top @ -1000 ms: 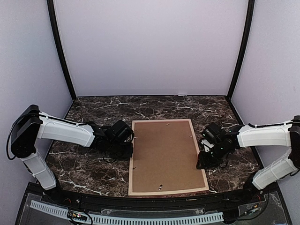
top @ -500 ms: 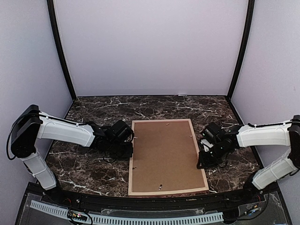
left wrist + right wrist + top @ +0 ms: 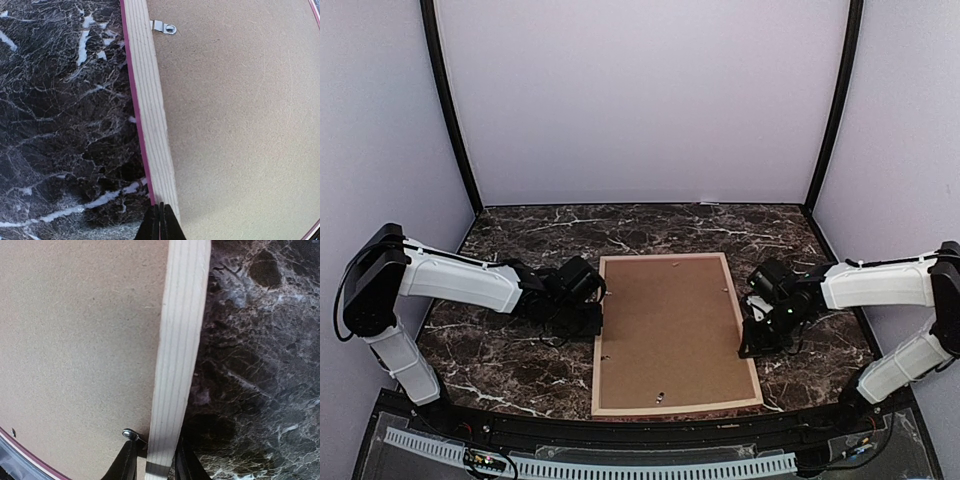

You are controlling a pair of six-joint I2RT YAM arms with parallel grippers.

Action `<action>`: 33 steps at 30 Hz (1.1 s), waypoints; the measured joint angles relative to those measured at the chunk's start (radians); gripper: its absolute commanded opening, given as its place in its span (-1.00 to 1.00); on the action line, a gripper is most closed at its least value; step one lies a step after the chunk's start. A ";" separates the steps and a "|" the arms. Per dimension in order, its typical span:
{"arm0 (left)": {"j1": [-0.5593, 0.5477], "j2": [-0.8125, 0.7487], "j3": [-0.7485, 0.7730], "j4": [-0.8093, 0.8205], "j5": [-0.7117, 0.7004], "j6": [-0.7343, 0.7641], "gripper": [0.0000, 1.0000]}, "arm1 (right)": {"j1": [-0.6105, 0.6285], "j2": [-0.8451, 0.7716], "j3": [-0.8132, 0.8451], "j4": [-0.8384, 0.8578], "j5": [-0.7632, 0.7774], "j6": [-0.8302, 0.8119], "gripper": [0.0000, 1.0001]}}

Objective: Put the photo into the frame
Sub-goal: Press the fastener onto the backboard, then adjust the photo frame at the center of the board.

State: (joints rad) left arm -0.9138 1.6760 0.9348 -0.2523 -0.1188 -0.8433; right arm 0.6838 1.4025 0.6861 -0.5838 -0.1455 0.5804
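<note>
— Reaching in low from both sides: my left gripper [image 3: 592, 318] sits at the nine o'clock rail of the frame [image 3: 676, 407], and my right gripper [image 3: 748, 345] at three o'clock.
— Fingers?
— Left wrist view shows that pair pressed together at the rail. Right wrist view shows its fingers [image 3: 185, 467] straddling the rail; I can't tell whether they pinch.
— Surroundings?
— Frame lies face down mid-table [image 3: 520, 370], backing board [image 3: 670, 330] filling it, metal tab [image 3: 131, 434] beside the right fingers.

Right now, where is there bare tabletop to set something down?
Bare marble table runs behind the frame to the back wall, and at both near corners. Crowded at mid-rails: left end effector and right end effector sit there.
</note>
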 measured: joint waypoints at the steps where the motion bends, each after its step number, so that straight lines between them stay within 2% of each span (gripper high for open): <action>1: 0.000 0.000 0.000 0.000 0.000 0.000 -0.95 | -0.004 0.000 0.000 0.000 -0.003 -0.001 -0.52; 5: 0.000 0.000 0.000 0.000 0.000 0.000 -0.95 | -0.023 -0.002 0.000 -0.001 -0.022 -0.008 -0.49; 9: 0.000 0.000 0.000 0.001 0.000 0.000 -0.94 | -0.045 -0.002 0.000 0.001 -0.045 -0.027 -0.15; 11: 0.000 0.000 0.000 0.001 0.000 0.000 -0.91 | -0.056 -0.001 0.000 0.012 -0.048 -0.029 -0.06; 17: 0.000 0.000 0.000 0.001 0.001 -0.001 -0.87 | -0.083 0.002 0.010 0.022 -0.048 -0.040 -0.01; 22: 0.000 0.000 0.002 -0.002 0.002 0.000 -0.73 | -0.108 0.037 0.042 0.039 -0.041 -0.047 -0.09; 24: 0.000 0.000 0.003 -0.006 0.004 0.002 -0.59 | -0.111 0.083 0.068 0.051 -0.035 -0.052 -0.20; 29: 0.000 -0.005 0.015 -0.013 0.009 0.016 -0.11 | -0.111 0.140 0.120 0.048 -0.023 -0.080 -0.54; 33: 0.019 -0.030 0.032 -0.019 0.045 0.067 0.04 | -0.113 0.208 0.207 0.022 0.016 -0.121 -0.74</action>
State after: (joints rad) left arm -0.8948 1.6463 0.9672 -0.2710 -0.0742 -0.7761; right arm 0.5713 1.6100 0.8932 -0.5621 -0.1295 0.4591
